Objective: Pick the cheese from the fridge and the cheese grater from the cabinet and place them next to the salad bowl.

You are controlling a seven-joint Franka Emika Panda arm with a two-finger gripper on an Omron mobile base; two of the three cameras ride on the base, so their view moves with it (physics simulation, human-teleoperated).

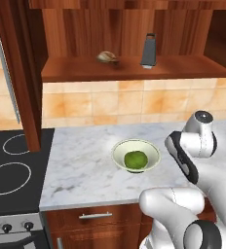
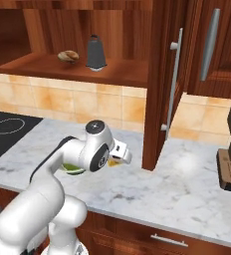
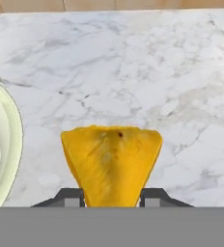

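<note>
On the marble worktop point(image 1: 81, 170) the salad bowl point(image 1: 136, 155) sits with its green ball; just to its right the fingers point(image 3: 112, 198) are clamped on the cheese point(image 3: 111, 161), held low over bare marble — seemingly about to be set down. Up on the cabinet point(image 1: 134, 68) shelf the cheese grater point(image 1: 148, 50) stands untouched beside a brown lump point(image 1: 106, 57) — roughly half the job remains.

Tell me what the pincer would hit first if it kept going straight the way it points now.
Probably the marble counter. The pincer, shut on the cheese, points down at bare marble beside the salad bowl; the gap is hard to judge.
</note>
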